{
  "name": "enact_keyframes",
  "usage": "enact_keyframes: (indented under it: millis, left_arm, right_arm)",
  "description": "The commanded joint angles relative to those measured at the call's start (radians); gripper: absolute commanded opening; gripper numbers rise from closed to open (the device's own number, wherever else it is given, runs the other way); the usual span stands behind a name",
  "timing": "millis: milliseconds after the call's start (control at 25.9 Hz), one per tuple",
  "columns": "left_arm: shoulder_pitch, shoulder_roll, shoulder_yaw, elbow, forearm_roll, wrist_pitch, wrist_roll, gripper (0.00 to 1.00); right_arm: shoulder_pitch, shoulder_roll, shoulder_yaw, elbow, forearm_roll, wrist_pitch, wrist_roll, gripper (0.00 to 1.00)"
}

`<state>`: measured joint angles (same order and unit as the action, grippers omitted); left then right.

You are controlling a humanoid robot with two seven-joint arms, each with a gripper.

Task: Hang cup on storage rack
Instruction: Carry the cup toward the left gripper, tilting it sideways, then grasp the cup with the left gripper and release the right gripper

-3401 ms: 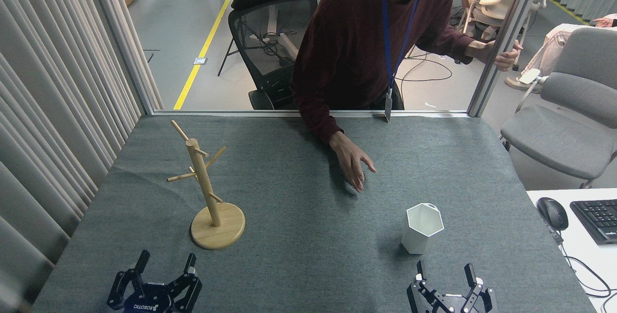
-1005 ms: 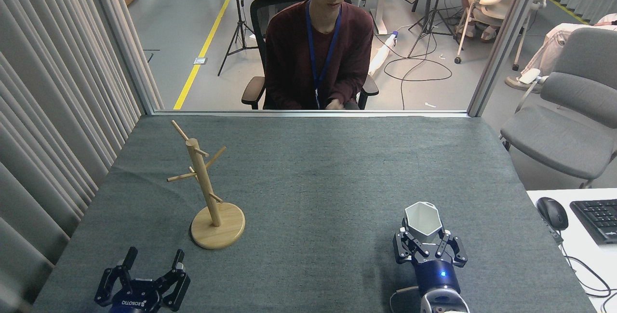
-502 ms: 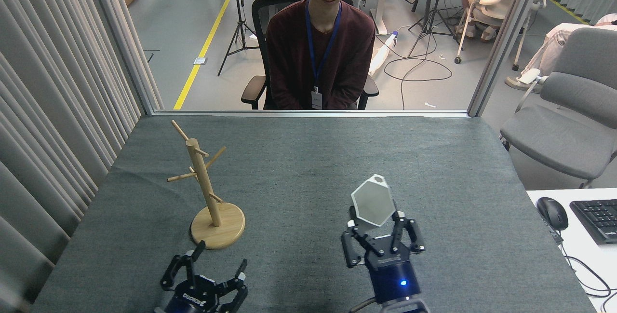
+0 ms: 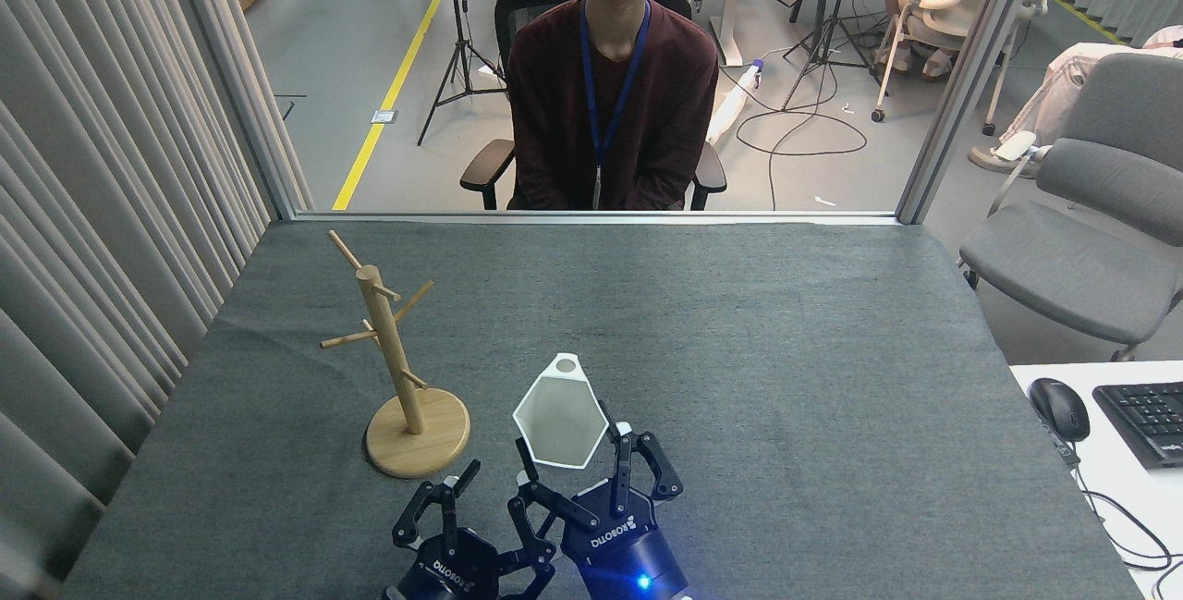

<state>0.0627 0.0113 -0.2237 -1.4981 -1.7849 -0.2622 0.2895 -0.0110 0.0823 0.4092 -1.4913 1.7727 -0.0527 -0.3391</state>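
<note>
Between the black fingers of the right gripper point(image 4: 578, 471) the white cup point(image 4: 560, 420) is sitting clamped, lifted off the grey table point(image 4: 786, 350), loop tab upward. Alongside, the left gripper point(image 4: 481, 508) is hovering spread and empty. Just left, the storage rack point(image 4: 393, 360) is standing upright.

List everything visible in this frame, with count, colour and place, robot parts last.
White hexagonal faceted cup: one, held off the table at near centre, loop tab on top.
Light wooden mug tree rack: one, upright on the left of the table.
Grey cloth-covered table: one, fills the middle.
Seated person in maroon top: one, beyond the far edge.
Grey office chair: one, right.
Black mouse and keyboard: white desk, right edge.
Right gripper: black, shut on cup.
Left gripper: black, open, beside it.
</note>
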Motion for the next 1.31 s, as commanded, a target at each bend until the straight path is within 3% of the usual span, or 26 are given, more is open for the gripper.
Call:
enact_keyframes:
  millis: [0, 271, 425, 773, 812, 928, 1005, 1198, 1237, 1275]
  left_arm:
    - [-0.001, -0.028, -0.008, -0.007, -0.019, 0.000, -0.004, 0.99]
    - [-0.011, -0.050, -0.013, -0.027, -0.030, 0.000, -0.021, 0.99]
    - [-0.021, -0.051, -0.013, -0.025, -0.028, 0.000, -0.030, 0.99]
    - [-0.023, -0.050, -0.011, -0.025, -0.021, -0.002, -0.030, 0.99]
    - [-0.023, -0.050, -0.011, -0.025, -0.021, 0.000, -0.030, 0.96]
    - [-0.023, -0.045, -0.011, -0.028, -0.021, -0.008, -0.033, 0.50]
    - [-0.024, -0.045, -0.009, -0.027, -0.019, -0.009, -0.035, 0.35]
    - [-0.026, -0.045, -0.008, -0.027, -0.019, -0.008, -0.033, 0.33]
    - [-0.026, -0.045, -0.008, -0.027, -0.019, -0.008, -0.032, 0.33]
    - [-0.026, -0.042, -0.008, -0.027, -0.019, -0.008, -0.032, 0.33]
  right_arm:
    - [0.000, 0.000, 0.020, 0.006, 0.008, 0.001, -0.003, 0.63]
    - [0.019, 0.008, 0.043, 0.020, 0.011, 0.004, -0.011, 0.63]
    - [0.051, 0.008, 0.077, 0.020, 0.056, 0.007, -0.029, 0.63]
    - [0.100, 0.000, 0.086, 0.008, 0.057, 0.025, -0.041, 0.63]
    - [0.100, 0.000, 0.086, 0.008, 0.057, 0.027, -0.043, 0.63]
    - [0.100, 0.000, 0.086, 0.008, 0.057, 0.030, -0.043, 0.63]
    - [0.100, 0.000, 0.085, 0.008, 0.057, 0.030, -0.044, 0.63]
    - [0.100, 0.000, 0.080, 0.008, 0.056, 0.034, -0.044, 0.68]
    - [0.100, 0.000, 0.079, 0.008, 0.056, 0.040, -0.046, 0.79]
    - [0.100, 0.000, 0.079, 0.006, 0.054, 0.045, -0.047, 0.98]
